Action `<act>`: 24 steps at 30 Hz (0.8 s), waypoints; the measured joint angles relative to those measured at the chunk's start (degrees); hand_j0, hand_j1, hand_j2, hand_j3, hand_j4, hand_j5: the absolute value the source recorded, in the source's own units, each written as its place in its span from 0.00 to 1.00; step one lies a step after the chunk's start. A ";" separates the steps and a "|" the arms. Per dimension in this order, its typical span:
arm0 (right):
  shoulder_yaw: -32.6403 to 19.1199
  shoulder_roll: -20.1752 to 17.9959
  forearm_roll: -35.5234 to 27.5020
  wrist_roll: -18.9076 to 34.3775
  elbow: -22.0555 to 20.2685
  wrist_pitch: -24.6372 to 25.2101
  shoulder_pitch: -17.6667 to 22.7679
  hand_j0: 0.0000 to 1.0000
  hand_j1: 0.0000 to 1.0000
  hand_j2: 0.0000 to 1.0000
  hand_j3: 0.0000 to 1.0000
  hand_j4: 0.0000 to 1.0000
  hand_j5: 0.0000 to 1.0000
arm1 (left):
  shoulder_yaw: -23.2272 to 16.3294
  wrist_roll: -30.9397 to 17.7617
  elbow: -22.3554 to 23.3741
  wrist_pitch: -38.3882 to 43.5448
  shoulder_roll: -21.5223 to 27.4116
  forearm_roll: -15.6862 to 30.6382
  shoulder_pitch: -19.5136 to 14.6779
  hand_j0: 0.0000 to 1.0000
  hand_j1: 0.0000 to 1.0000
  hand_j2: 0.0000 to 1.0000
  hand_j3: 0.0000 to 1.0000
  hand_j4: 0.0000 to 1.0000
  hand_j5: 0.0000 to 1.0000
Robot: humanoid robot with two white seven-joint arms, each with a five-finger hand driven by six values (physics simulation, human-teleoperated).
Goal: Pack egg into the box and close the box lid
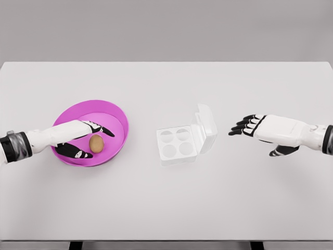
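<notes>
Fingers of the robot's white-and-black left hand [78,139] reach into a shallow, glossy magenta plastic bowl [115,112] near the left edge of the matte white table [166,208], spread around a small, smooth brown egg [96,143] that lies on the bowl's floor toward its near rim; the thumb sits low on the egg's left, the index finger arches above it, and whether either actually touches the shell cannot be told, so the hand reads as narrowing on the egg rather than gripping it. The egg looks light, rigid, rounded and slick, and by its nature brittle: it would likely roll from a careless pinch and crack under a hard one, so the safest hold appears to be across its widest middle, thumb opposite the fingers, with gentle pressure. Near the table's centre stands a clear, thin-walled plastic egg box [177,143] with four round cups, all vacant, its hinged lid [204,125] tipped up on the right side; such flimsy material would probably flex and slide when pushed. Toward the right edge, the right hand [260,129] hovers palm down, fingers loosely extended and holding nothing, well apart from the box.
</notes>
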 measured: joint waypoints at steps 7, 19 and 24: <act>0.21 -0.33 0.02 0.00 -0.17 0.03 2.02 1.00 1.00 1.00 1.00 1.00 1.00 | 0.08 0.00 0.00 0.00 0.07 0.27 0.18 0.73 0.73 0.73 0.73 0.73 0.73; 0.19 -0.88 0.03 0.00 -1.28 0.03 2.20 1.00 1.00 1.00 1.00 1.00 1.00 | 0.02 0.00 0.00 0.05 0.27 0.49 0.35 0.71 0.71 0.71 0.71 0.71 0.71; 0.19 -0.91 0.04 0.00 -1.53 0.00 2.20 1.00 1.00 1.00 1.00 1.00 1.00 | 0.00 0.00 0.00 0.08 0.24 0.49 0.44 0.70 0.70 0.70 0.70 0.70 0.70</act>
